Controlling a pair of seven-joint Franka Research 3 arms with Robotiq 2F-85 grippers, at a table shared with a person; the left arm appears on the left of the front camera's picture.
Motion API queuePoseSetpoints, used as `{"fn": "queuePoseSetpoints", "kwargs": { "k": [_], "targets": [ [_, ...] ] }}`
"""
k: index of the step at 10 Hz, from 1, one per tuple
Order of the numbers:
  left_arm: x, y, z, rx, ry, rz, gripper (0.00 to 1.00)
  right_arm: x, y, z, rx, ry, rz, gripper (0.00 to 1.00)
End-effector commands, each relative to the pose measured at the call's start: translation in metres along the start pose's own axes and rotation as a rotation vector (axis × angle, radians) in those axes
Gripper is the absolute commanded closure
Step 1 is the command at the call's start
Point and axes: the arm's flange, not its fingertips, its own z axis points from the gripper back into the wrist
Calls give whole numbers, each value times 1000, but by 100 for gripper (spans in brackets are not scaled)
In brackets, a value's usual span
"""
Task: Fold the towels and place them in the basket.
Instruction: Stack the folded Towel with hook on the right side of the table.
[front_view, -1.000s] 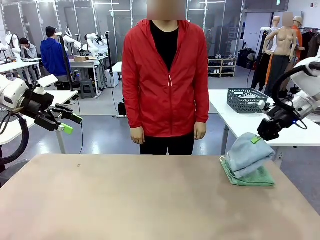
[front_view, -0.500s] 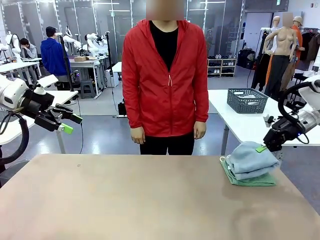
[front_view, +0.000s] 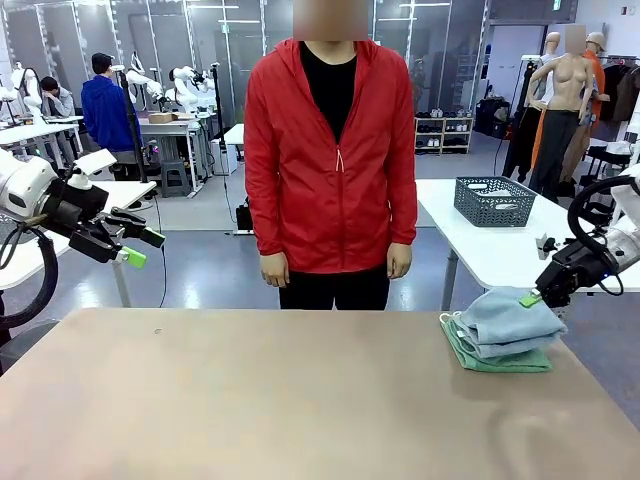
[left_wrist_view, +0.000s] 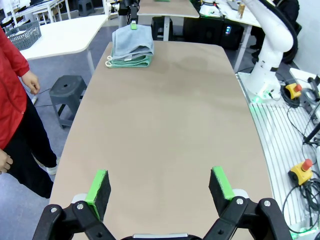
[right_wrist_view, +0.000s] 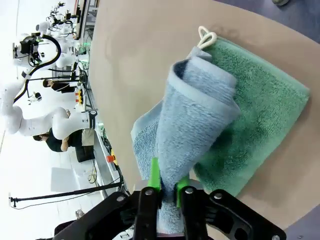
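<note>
Our left gripper (left_wrist_view: 159, 187) near table's (front_view: 250, 400) left edge, jaws spread wide, nothing between. We see right gripper (right_wrist_view: 166, 186) pinching edge of fluffy grey-blue terry towel (front_view: 508, 320), draped over folded mint-green terry towel (front_view: 500, 358) at table's right. Dark grey perforated mesh basket (front_view: 495, 200) far off on white table (front_view: 480, 245) behind.

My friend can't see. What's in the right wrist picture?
The right claw pinches a fold of the grey-blue towel, which lies on the folded mint green towel on a tan table.
</note>
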Motion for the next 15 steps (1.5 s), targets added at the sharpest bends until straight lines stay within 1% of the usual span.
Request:
{"fn": "queuePoseSetpoints", "kwargs": {
  "k": [1, 2, 3, 4, 5, 6, 7, 8, 9, 10, 12, 13, 14, 15],
  "targets": [
    [0, 0, 1, -3, 10, -5, 0, 16, 0, 9, 6, 3, -14, 53],
    [0, 0, 1, -3, 10, -5, 0, 17, 2, 8, -33, 16, -42, 72],
    [0, 0, 1, -3, 10, -5, 0, 19, 7, 7, -66, 38, -59, 33],
    [0, 0, 1, -3, 10, -5, 0, 22, 13, 6, -81, 62, -73, 52],
    [0, 0, 1, -3, 10, -5, 0, 24, 23, 6, -125, 93, -115, 13],
    [0, 0, 1, -3, 10, -5, 0, 26, 37, 4, -216, 111, -192, 32],
    [0, 0, 1, -3, 10, -5, 0, 27, 51, 2, -311, 126, -243, 0],
    [0, 0, 1, -3, 10, -5, 0, 28, 62, -2, -413, 139, -286, 12],
    [0, 0, 1, -3, 10, -5, 0, 29, 72, -7, -503, 144, -325, 0],
    [0, 0, 1, -3, 10, -5, 0, 31, 82, -12, -612, 131, -372, 0],
    [0, 0, 1, -3, 10, -5, 0, 34, 94, -19, -719, 120, -408, 0],
    [0, 0, 1, -3, 10, -5, 0, 32, 108, -25, -740, 112, -412, 0],
    [0, 0, 1, -3, 10, -5, 0, 25, 145, -32, -727, 76, -398, 0],
    [0, 0, 1, -3, 10, -5, 0, 11, 192, -36, -735, 25, -384, 0]
  ]
}}
